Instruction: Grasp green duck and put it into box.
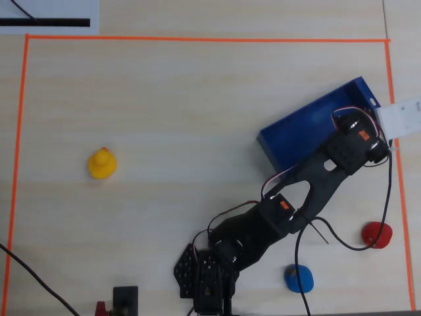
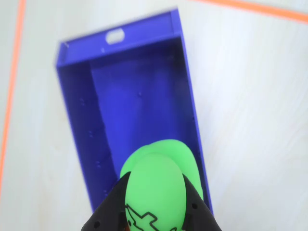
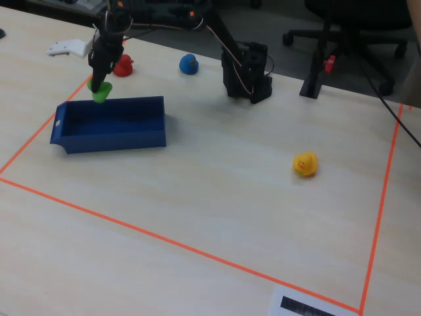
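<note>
Risk sits mostly in where the release happens. On the pale wood-grain worktop (image 3: 217,197), the shallow rectangular dark blue plastic box (image 3: 125,135) lies inside the orange tape border, and the black two-finger tool (image 3: 100,84) hangs over its far long wall, not its middle. The tool is closed on the small bright green rubber duck (image 2: 158,185), which is held clear of the floor of the box. In the wrist view the duck hangs over the near end of the box, close to the right-hand wall (image 2: 190,110). A release there could land the duck on the rim, and a rounded, springy toy may well bounce or roll out over such low walls. Lowering further without moving inward could catch the wall and shove the light box across the worktop.

Counted, largest to smallest:
- 1 black jointed robot arm (image 1: 309,187)
- 1 blue box
- 4 ducks: 1 green in the tool, 1 yellow rubber duck (image 1: 102,163) far off alone, 1 red rubber duck (image 1: 376,234) and 1 blue rubber duck (image 1: 298,278) near the arm's base
</note>
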Action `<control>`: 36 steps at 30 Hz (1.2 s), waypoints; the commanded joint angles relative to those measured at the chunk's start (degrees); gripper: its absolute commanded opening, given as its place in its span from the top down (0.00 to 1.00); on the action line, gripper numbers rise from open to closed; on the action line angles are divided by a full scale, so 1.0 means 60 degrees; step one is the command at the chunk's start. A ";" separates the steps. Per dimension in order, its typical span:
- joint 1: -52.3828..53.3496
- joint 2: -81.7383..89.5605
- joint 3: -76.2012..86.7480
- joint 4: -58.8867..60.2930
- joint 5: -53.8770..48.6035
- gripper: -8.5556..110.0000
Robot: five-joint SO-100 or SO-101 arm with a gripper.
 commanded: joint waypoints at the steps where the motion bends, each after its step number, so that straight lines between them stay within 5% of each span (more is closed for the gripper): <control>1: -0.0308 0.0161 0.0352 -0.0542 0.0073 0.93; 18: -0.0703 -0.1318 0.0776 -0.2637 -0.0601 0.92; 30: -0.0557 -0.1025 0.0791 -0.2109 -0.1128 0.71; 36: -0.0542 -0.0396 0.1099 -0.2080 -0.1128 0.68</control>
